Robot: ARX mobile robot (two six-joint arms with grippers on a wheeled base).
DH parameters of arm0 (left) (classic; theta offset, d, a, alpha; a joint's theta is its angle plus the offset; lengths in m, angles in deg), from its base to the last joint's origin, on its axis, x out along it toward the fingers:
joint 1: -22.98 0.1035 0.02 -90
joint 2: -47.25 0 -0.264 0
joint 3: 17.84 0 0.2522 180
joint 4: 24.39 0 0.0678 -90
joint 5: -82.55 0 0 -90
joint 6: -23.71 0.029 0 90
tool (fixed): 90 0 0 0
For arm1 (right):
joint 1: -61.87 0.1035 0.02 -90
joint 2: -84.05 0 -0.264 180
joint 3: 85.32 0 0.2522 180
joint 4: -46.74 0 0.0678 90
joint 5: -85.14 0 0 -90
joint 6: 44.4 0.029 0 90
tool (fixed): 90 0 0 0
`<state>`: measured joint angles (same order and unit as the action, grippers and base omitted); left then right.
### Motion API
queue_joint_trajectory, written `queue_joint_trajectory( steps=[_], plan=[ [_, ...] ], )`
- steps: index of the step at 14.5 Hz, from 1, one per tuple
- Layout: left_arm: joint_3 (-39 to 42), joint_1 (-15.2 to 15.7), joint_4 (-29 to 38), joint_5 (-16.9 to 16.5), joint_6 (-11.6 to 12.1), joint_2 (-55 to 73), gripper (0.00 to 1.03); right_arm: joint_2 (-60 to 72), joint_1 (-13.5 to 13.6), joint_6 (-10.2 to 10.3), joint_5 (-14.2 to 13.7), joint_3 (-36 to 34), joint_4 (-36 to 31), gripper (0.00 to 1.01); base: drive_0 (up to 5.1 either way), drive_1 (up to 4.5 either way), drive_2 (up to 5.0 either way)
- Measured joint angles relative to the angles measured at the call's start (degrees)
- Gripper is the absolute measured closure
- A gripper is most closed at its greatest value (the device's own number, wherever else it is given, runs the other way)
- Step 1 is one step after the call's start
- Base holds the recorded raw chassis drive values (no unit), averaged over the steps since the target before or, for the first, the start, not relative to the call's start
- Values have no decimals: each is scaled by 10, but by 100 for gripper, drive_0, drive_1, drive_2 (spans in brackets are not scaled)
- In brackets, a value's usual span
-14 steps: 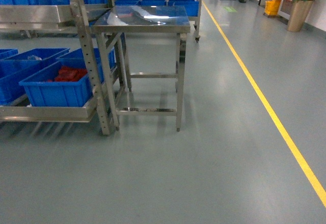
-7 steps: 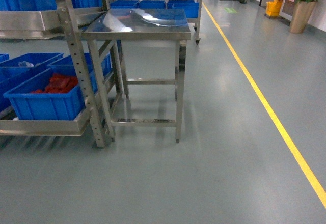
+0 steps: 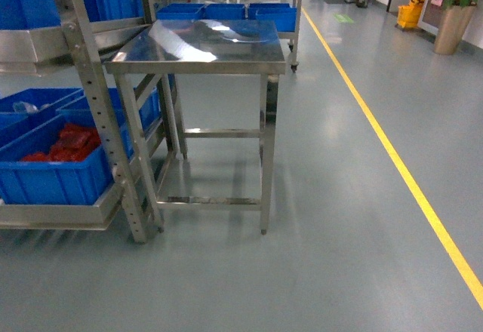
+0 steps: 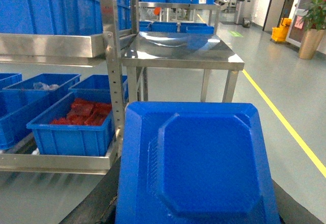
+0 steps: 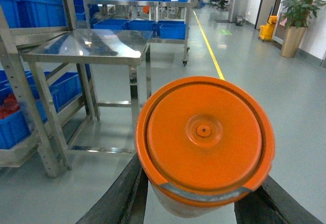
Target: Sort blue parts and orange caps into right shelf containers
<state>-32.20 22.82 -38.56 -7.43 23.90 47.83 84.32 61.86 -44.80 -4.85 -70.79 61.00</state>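
Left fingers (image 4: 109,203) gripped blue part (image 4: 204,165), right fingers (image 5: 196,203) clamped orange cap (image 5: 204,137); both carried clear of steel surface (image 3: 200,45) ahead.

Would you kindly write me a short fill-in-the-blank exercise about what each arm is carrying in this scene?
1. The cap filling the right wrist view is ____.
2. The part filling the left wrist view is ____.
3. The crate on the bottom shelf holds ____ items.
4. The line on the floor is ____.

Missing words: orange; blue; red; yellow
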Motion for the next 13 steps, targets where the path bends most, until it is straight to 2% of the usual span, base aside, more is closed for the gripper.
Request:
queue_joint_trajectory(
  steps=[13],
  plan=[
    [0, 0, 2, 0, 0, 0, 60, 0, 0, 0, 0, 0, -1, 60, 6, 431, -419]
  ],
)
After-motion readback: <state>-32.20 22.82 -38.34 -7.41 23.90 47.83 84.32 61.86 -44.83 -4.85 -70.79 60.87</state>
